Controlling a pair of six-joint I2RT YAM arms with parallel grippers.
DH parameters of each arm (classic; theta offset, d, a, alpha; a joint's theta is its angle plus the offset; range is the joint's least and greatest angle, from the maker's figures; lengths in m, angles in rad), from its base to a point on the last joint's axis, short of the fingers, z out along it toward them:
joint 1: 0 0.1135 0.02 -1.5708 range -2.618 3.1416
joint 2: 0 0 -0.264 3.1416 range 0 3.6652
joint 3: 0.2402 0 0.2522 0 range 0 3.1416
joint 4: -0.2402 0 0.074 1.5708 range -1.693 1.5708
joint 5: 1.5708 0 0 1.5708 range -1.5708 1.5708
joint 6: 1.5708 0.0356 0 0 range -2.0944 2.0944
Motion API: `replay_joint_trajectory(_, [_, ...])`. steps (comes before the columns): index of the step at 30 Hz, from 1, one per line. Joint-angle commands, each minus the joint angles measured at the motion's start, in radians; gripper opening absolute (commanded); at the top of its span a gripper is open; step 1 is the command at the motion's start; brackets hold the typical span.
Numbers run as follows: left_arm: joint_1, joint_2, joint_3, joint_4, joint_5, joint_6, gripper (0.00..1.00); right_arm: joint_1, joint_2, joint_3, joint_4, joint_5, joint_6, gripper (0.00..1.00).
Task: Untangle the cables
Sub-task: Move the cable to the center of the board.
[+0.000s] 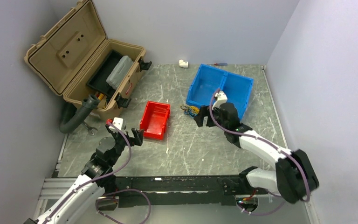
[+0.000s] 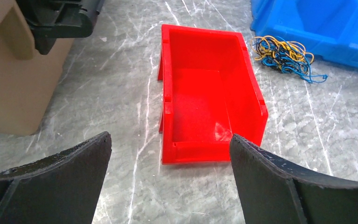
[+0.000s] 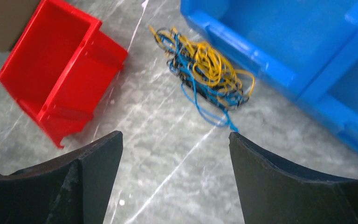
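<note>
The cables (image 3: 205, 77) lie in one fist-sized tangle of thin yellow, blue and dark wires on the grey table, against the near wall of the blue bin (image 3: 279, 51). The same cables (image 1: 189, 110) sit between the red bin and the blue bin, and the cables (image 2: 282, 53) also show at the upper right of the left wrist view. My right gripper (image 3: 175, 140) hovers open just short of the tangle, nothing between its fingers. My left gripper (image 2: 170, 142) is open and empty before the red bin (image 2: 205, 93).
An open tan toolbox (image 1: 86, 65) stands at the back left with a grey pipe (image 1: 77, 116) beside it. The red bin (image 1: 154, 119) lies mid-table. A small white fitting (image 1: 182, 63) rests by the back wall. The blue bin (image 1: 221, 88) has two compartments.
</note>
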Motion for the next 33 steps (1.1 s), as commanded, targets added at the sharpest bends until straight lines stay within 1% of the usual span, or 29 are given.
replay_joint_trajectory(1, [-0.004, 0.019, 0.013, 0.070, 0.066, 0.025, 0.99, 0.008, 0.160, 0.121, 0.046, 0.058, -0.068, 0.83])
replay_joint_trajectory(2, [-0.004, 0.023, 0.014, 0.074, 0.074, 0.028, 0.99, 0.010, 0.200, 0.148, 0.041, 0.055, -0.072, 0.82])
replay_joint_trajectory(3, [-0.002, 0.028, 0.014, 0.080, 0.084, 0.029, 0.99, 0.009, 0.238, 0.179, 0.033, 0.054, -0.079, 0.76])
replay_joint_trajectory(5, [-0.003, 0.042, 0.015, 0.092, 0.106, 0.035, 0.99, 0.011, 0.311, 0.234, 0.011, 0.044, -0.095, 0.71])
replay_joint_trajectory(11, [-0.003, 0.069, 0.025, 0.097, 0.127, 0.039, 0.99, 0.013, 0.457, 0.324, 0.004, 0.024, -0.114, 0.64])
replay_joint_trajectory(12, [-0.003, 0.067, 0.024, 0.099, 0.129, 0.039, 0.99, 0.013, 0.474, 0.336, 0.005, 0.024, -0.113, 0.63])
replay_joint_trajectory(14, [-0.003, 0.062, 0.021, 0.101, 0.134, 0.042, 0.99, 0.013, 0.507, 0.355, -0.003, 0.020, -0.113, 0.57])
replay_joint_trajectory(17, [-0.003, 0.061, 0.018, 0.109, 0.144, 0.043, 0.99, 0.018, 0.546, 0.369, -0.012, 0.015, -0.110, 0.55])
replay_joint_trajectory(19, [-0.002, 0.074, 0.016, 0.129, 0.159, 0.044, 0.99, 0.024, 0.559, 0.366, -0.005, 0.010, -0.106, 0.52])
replay_joint_trajectory(21, [-0.004, 0.105, 0.027, 0.143, 0.173, 0.048, 0.99, 0.029, 0.562, 0.353, 0.009, -0.001, -0.099, 0.39])
replay_joint_trajectory(22, [-0.004, 0.125, 0.036, 0.143, 0.178, 0.049, 0.99, 0.029, 0.561, 0.344, 0.018, -0.007, -0.092, 0.28])
replay_joint_trajectory(23, [-0.009, 0.144, 0.044, 0.145, 0.189, 0.053, 0.97, 0.029, 0.554, 0.333, 0.026, -0.016, -0.084, 0.16])
replay_joint_trajectory(24, [-0.016, 0.161, 0.053, 0.145, 0.187, 0.055, 0.95, 0.031, 0.540, 0.323, 0.029, -0.026, -0.078, 0.07])
replay_joint_trajectory(25, [-0.030, 0.173, 0.059, 0.144, 0.178, 0.055, 0.95, 0.032, 0.518, 0.313, 0.033, -0.034, -0.074, 0.02])
replay_joint_trajectory(26, [-0.043, 0.183, 0.063, 0.149, 0.173, 0.058, 0.95, 0.031, 0.488, 0.297, 0.036, -0.041, -0.068, 0.00])
replay_joint_trajectory(29, [-0.091, 0.206, 0.079, 0.156, 0.177, 0.067, 0.95, 0.032, 0.366, 0.241, 0.032, -0.062, -0.055, 0.00])
replay_joint_trajectory(33, [-0.166, 0.253, 0.157, 0.104, 0.162, 0.060, 0.95, 0.032, 0.186, 0.179, -0.046, -0.084, -0.023, 0.00])
